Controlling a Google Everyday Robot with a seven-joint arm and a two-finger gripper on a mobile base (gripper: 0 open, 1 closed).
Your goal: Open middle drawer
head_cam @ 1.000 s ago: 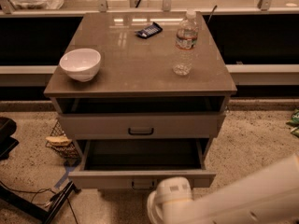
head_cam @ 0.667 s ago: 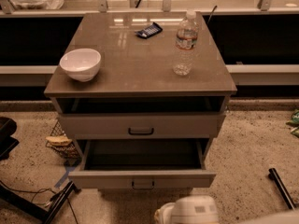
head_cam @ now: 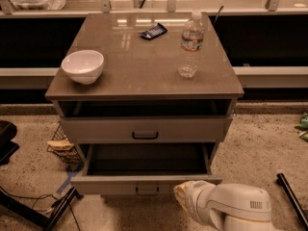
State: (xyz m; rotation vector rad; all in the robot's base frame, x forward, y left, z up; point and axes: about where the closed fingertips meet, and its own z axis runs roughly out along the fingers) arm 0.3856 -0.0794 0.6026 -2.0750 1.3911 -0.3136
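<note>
The middle drawer point(head_cam: 110, 184) is pulled out from the grey-beige cabinet, showing its plain grey inside point(head_cam: 147, 159). Its small black loop handle point(head_cam: 147, 190) faces me on the front. The drawer front above it point(head_cam: 96, 129) is shut, with its own black handle point(head_cam: 145, 135). A white rounded part of my arm point(head_cam: 226, 210) sits at the bottom right, just in front of the open drawer's right corner. My gripper itself is in view, by the open drawer's front.
On the cabinet top point(head_cam: 139, 66) stand a white bowl point(head_cam: 83, 66), a clear water bottle point(head_cam: 191, 44) and a dark snack packet point(head_cam: 153, 31). A wire basket point(head_cam: 61, 146) sits on the floor at the left. A black bar point(head_cam: 291, 198) lies at the right.
The white arm has shifted from the lower middle towards the bottom right and now shows less of itself. The middle drawer stays pulled out.
</note>
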